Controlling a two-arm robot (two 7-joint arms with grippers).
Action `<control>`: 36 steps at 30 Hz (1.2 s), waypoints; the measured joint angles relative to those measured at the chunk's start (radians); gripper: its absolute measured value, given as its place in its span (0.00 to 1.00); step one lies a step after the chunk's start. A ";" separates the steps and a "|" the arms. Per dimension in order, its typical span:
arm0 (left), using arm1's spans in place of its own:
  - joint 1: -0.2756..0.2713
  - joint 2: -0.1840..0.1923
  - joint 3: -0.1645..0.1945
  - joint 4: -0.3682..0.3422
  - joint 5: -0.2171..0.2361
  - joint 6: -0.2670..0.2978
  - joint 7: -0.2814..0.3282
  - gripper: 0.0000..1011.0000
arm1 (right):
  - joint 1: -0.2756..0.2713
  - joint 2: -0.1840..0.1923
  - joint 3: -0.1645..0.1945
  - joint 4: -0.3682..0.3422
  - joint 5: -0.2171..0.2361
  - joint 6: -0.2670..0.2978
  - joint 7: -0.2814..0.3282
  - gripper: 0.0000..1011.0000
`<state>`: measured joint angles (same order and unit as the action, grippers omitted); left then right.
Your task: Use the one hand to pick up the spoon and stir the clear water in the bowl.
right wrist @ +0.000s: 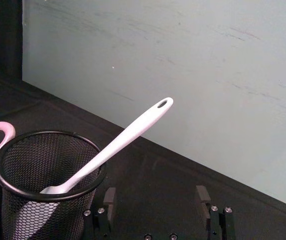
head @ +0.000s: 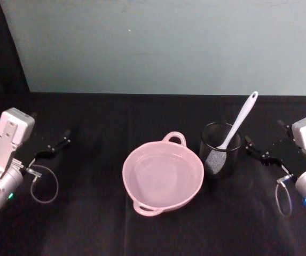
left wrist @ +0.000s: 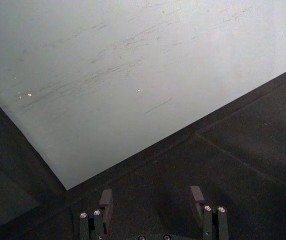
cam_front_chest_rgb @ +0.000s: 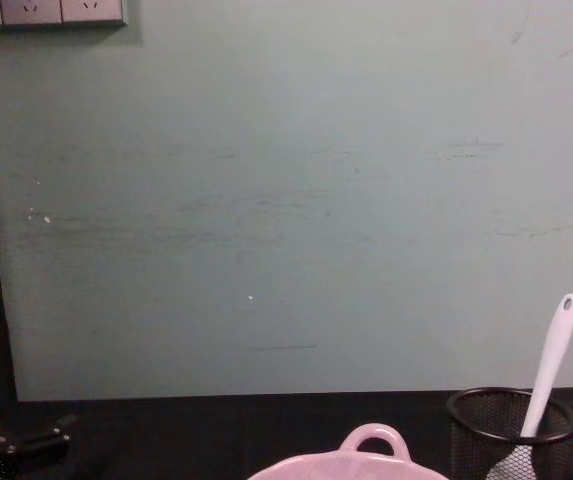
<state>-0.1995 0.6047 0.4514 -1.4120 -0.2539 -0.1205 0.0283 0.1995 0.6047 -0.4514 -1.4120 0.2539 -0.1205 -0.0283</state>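
I've got the right gripper (head: 257,151) wide open, empty, just beside the cup (head: 217,161); spoon (head: 239,121) handle tilts up toward its side. Left gripper (head: 54,145) parked open, well apart.

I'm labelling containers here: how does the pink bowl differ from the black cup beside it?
The bowl is pink, solid-walled and wide, with loop handles; the cup is black wire mesh, narrower, without handles. The cup holds the spoon, leaning out; the bowl holds no utensil. Both stand upright on the black table.
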 joint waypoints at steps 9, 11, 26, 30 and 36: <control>0.000 0.000 0.000 0.000 0.000 0.000 0.000 0.99 | 0.000 0.000 0.000 0.000 0.000 0.000 0.000 0.99; 0.000 0.000 0.000 0.000 0.000 0.000 0.000 0.99 | 0.000 0.000 0.000 0.000 0.000 0.000 0.000 0.99; 0.000 0.000 0.000 0.000 0.000 0.000 0.000 0.99 | 0.000 0.000 0.000 0.000 0.000 0.000 0.000 0.99; 0.000 0.000 0.000 0.000 0.000 0.000 0.000 0.99 | 0.000 0.000 0.000 0.000 0.000 0.000 0.000 0.99; 0.000 0.000 0.000 0.000 0.000 0.000 0.000 0.99 | 0.000 0.000 0.000 0.000 0.000 0.000 0.000 0.99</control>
<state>-0.1995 0.6047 0.4514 -1.4120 -0.2539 -0.1205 0.0283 0.1995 0.6046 -0.4514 -1.4120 0.2539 -0.1206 -0.0283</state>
